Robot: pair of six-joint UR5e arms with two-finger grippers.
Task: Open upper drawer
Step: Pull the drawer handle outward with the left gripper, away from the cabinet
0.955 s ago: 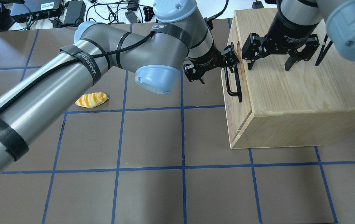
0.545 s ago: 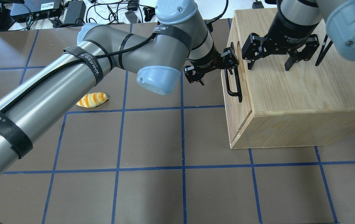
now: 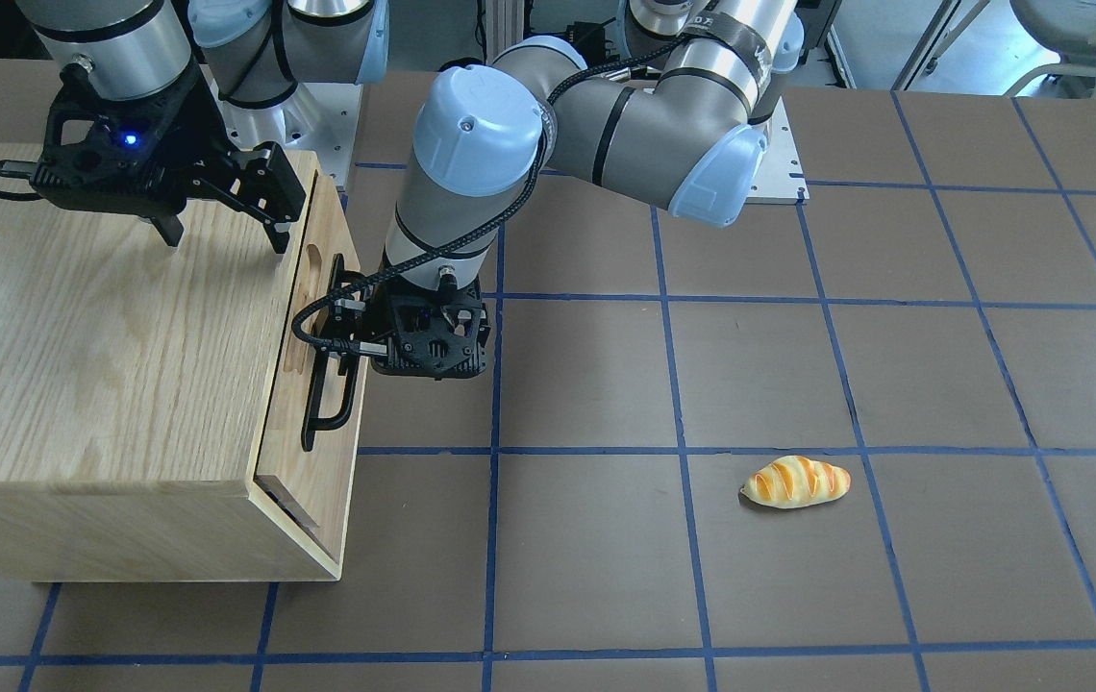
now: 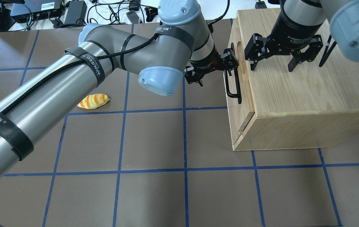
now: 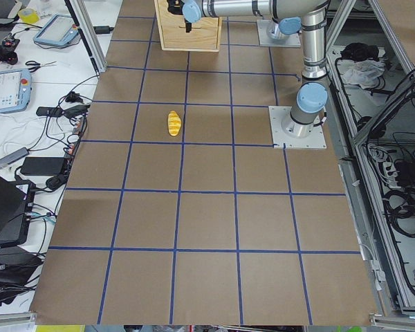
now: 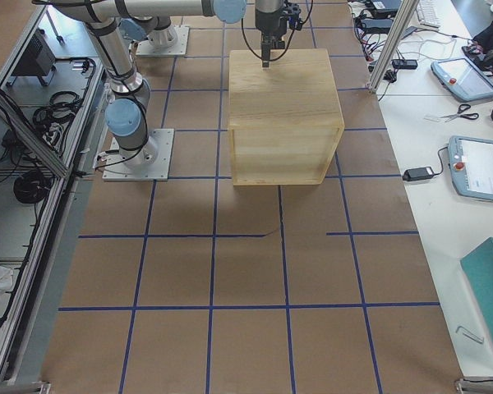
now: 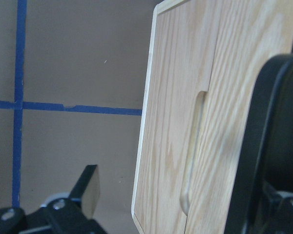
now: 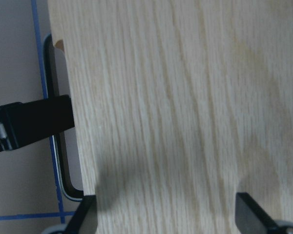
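Note:
The upper drawer's light oak front panel (image 4: 233, 105) stands a little out from the cabinet (image 4: 305, 91), with a narrow gap at its near corner. Its black bar handle (image 4: 232, 84) and oval notch (image 4: 239, 50) show on the front; they also show in the front-facing view, handle (image 3: 327, 384) and notch (image 3: 313, 259). My left gripper (image 4: 212, 67) is open, with one finger (image 4: 230, 59) hooked behind the handle's far end and the other out over the mat. My right gripper (image 4: 273, 66) is open, its fingertips down on the cabinet top.
A toy bread loaf (image 4: 93, 101) lies on the brown mat left of the cabinet, away from both arms. Cables and power bricks (image 4: 72, 11) lie beyond the mat's far edge. The left arm's forearm spans the mat's left half.
The drawer front and its handle have shifted slightly away from the cabinet, and a gap has opened at the near corner. My left gripper moved with the handle. The right gripper has not moved.

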